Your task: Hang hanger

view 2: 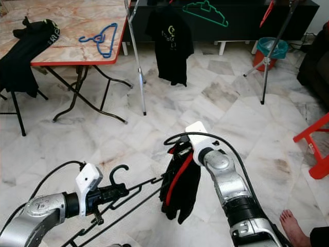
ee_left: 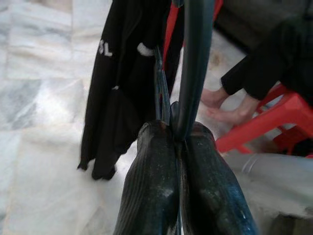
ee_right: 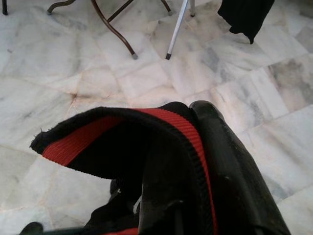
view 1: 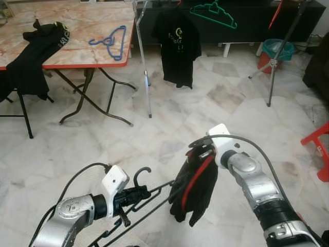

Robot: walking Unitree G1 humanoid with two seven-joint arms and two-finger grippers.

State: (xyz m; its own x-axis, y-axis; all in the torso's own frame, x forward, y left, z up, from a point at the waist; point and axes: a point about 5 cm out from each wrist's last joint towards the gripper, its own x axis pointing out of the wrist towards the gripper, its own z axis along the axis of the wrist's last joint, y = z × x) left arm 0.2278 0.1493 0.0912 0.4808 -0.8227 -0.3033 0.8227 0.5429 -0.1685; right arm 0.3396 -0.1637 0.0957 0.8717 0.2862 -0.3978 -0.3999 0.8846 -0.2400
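My left gripper (view 1: pixel 134 195) is shut on a black hanger (view 1: pixel 154 194) just below its hook, low at the front left. The hanger's frame runs right into a black garment with red trim (view 1: pixel 194 188). My right gripper (view 1: pixel 204 153) is shut on the garment's top edge and holds it hanging above the floor. In the left wrist view the fingers (ee_left: pixel 151 186) pinch the hanger rod (ee_left: pixel 193 73), with the garment (ee_left: pixel 122 83) beyond. In the right wrist view the red-trimmed collar (ee_right: pixel 122 132) drapes over one finger (ee_right: pixel 230 161).
A clothes rack (view 1: pixel 146 77) stands ahead with a black T-shirt (view 1: pixel 177 46) and a green hanger (view 1: pixel 213 13). The table (view 1: pixel 77 56) at left bears a blue hanger (view 1: pixel 110 40) and black clothing (view 1: pixel 36 56). A red stool (view 1: pixel 321 149) and a person's foot (view 2: pixel 295 226) are at right.
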